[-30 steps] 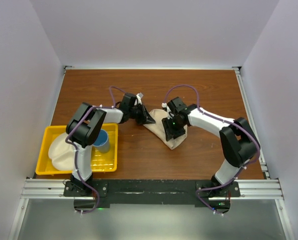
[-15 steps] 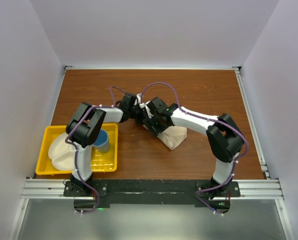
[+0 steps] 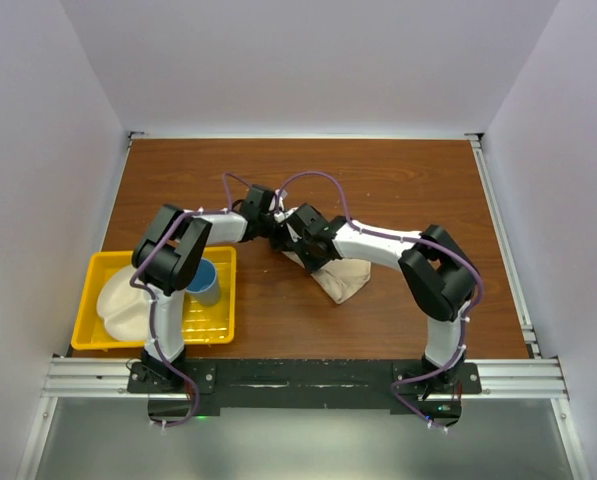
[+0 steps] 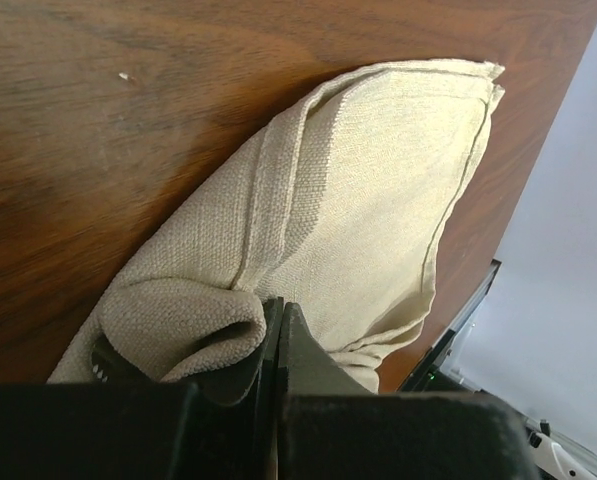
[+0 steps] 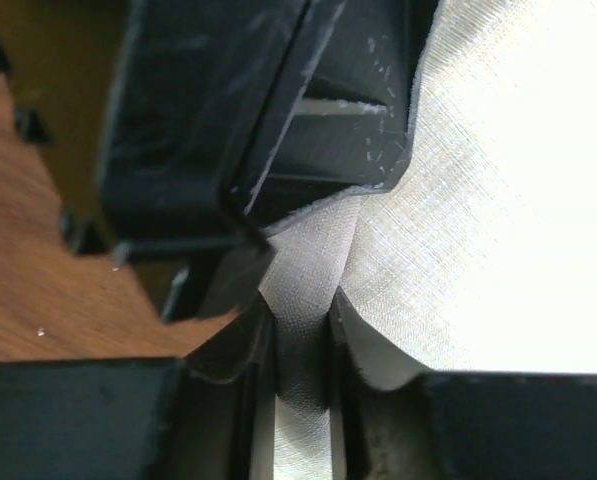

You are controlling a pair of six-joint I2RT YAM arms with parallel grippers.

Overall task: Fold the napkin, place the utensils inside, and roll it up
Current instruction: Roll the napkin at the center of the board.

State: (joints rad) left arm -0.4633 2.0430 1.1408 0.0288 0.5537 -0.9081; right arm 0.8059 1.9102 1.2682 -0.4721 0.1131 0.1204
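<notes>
Left gripper (image 4: 278, 330) pinched shut on the napkin (image 4: 378, 200); right gripper (image 5: 300, 340) nips a fold just beside it.
Uneven pulls could bunch the napkin, spoiling the fold.

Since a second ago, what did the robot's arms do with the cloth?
The right tool swung left across the napkin and now pinches the cloth's corner, right beside the left tool. The left tool stayed shut on that same corner. The napkin still lies on the table, and the yellow tray and blue cup did not move.
</notes>
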